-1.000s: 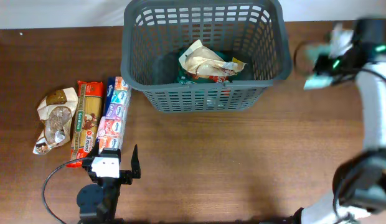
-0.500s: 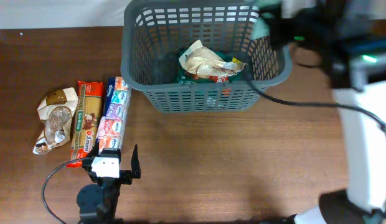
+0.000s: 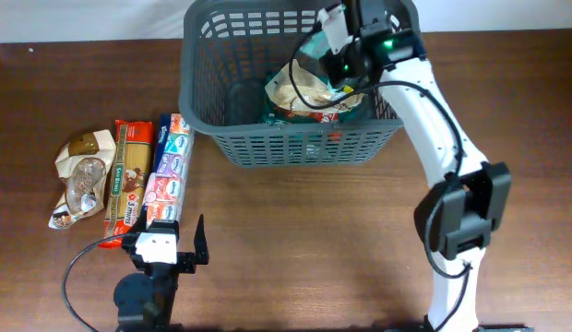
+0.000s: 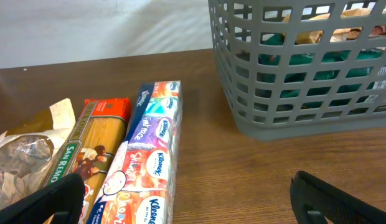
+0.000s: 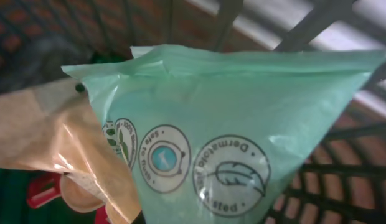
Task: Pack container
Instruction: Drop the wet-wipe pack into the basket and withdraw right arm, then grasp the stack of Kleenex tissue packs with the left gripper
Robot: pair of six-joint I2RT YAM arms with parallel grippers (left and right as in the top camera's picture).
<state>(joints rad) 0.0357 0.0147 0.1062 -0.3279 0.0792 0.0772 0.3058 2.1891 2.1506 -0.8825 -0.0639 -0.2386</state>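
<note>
The dark grey slotted container (image 3: 304,148) stands at the back middle of the table and also shows in the left wrist view (image 4: 292,93). It holds a tan bag (image 3: 300,92) on green packets (image 3: 284,116). My right gripper (image 3: 339,48) hangs over the container's right half, shut on a pale green wipes packet (image 3: 314,51). That packet (image 5: 230,137) fills the right wrist view and hides the fingers; the tan bag (image 5: 43,137) lies just below it. My left gripper (image 3: 175,249) is open and empty near the front left, and it also shows in its own wrist view (image 4: 193,205).
Left of the container lie a Kleenex multipack (image 3: 169,171), a spaghetti packet (image 3: 129,180) and a brown crumpled bag (image 3: 81,175). They show in the left wrist view as well: Kleenex (image 4: 149,155), spaghetti (image 4: 93,143), bag (image 4: 25,155).
My right arm has swung from right of the container to over its inside, carrying the green packet. The left arm and the packets on the table have not moved.
</note>
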